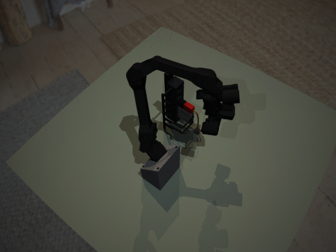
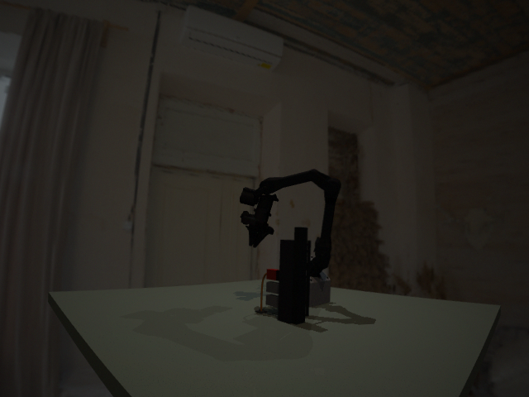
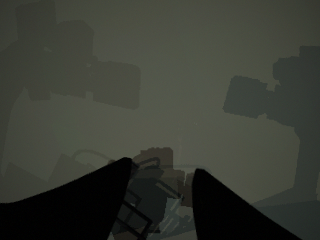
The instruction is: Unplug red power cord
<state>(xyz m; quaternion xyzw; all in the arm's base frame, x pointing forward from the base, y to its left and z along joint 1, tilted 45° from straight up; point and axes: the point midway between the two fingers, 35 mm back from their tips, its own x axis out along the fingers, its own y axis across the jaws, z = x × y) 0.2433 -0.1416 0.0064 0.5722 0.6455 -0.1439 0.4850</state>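
Observation:
The red plug sits against the side of the upright black power strip, at its right in the top view. An orange-brown cord curves from the plug down to a small dark piece on the table. My gripper is partly open and empty, pointing down. It hangs well above the plug's level in the exterior view, off to the cord side, and touches nothing. The wrist view shows a gap between the fingertips; I cannot make out the plug there.
A thin black rack stands beside the strip, with grey blocks below the plug. The arm's grey base block is near the strip. The arm arches over the strip. Shadows and reflections cover parts of the pale green table.

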